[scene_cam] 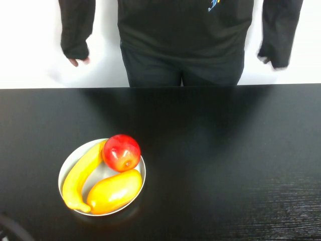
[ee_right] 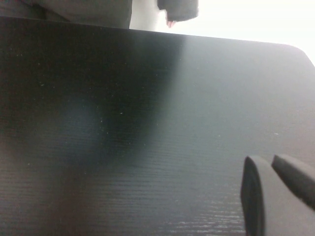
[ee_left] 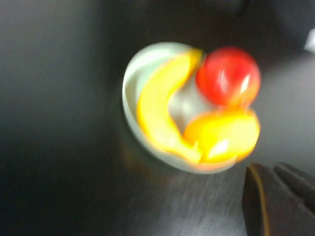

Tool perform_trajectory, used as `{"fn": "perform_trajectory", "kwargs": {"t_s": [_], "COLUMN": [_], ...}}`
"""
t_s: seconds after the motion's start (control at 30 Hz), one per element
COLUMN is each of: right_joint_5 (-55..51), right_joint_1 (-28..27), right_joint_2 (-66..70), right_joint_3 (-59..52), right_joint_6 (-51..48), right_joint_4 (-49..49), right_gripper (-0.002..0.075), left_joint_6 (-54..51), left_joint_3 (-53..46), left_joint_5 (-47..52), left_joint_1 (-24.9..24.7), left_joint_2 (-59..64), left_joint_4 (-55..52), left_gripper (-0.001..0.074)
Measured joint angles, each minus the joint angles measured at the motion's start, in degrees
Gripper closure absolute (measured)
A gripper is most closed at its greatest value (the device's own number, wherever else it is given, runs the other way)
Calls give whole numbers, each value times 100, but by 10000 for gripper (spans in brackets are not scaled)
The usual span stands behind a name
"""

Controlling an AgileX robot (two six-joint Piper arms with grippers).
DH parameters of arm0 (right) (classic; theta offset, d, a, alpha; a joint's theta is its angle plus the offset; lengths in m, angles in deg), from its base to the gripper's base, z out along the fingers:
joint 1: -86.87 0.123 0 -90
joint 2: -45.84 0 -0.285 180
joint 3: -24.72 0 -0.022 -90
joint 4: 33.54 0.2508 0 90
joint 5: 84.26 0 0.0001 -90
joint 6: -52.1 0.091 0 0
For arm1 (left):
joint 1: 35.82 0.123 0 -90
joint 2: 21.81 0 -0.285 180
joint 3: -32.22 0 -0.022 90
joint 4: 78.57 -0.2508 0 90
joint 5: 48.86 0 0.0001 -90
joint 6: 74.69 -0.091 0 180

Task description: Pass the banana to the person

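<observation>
The banana [scene_cam: 83,173] lies along the left side of a white plate [scene_cam: 67,165] at the table's front left, next to a red apple [scene_cam: 121,152] and a yellow-orange mango [scene_cam: 114,191]. In the left wrist view the banana [ee_left: 160,105] curves beside the apple [ee_left: 228,75] and mango [ee_left: 224,135]. My left gripper [ee_left: 268,167] is held up high, out of the high view, empty, fingers together. My right gripper [ee_right: 263,160] is over bare table, shut and empty. The person [scene_cam: 183,35] stands behind the far edge, arms hanging down.
The black table [scene_cam: 225,160] stretches wide to the right of the plate. Its far edge [scene_cam: 160,86] meets a white background. A dark piece of my left arm [scene_cam: 7,228] shows at the front left corner.
</observation>
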Motion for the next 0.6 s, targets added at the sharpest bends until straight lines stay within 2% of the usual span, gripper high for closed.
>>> {"fn": "perform_trajectory", "kwargs": {"t_s": [0.1, 0.33, 0.6], "right_joint_5": [0, 0, 0], "right_joint_1": [0, 0, 0], "right_joint_2": [0, 0, 0], "right_joint_3": [0, 0, 0], "right_joint_6": [0, 0, 0], "right_joint_4": [0, 0, 0], "right_gripper": [736, 736, 736], "left_joint_6": [-681, -1520, -1760], "left_joint_3": [815, 2128, 3196], "left_joint_5": [780, 1213, 1217], "left_joint_1": [0, -71, -1181], "left_joint_2": [1117, 3566, 5821], "left_joint_4": [-113, -207, -750], "left_gripper": [739, 739, 739]}}
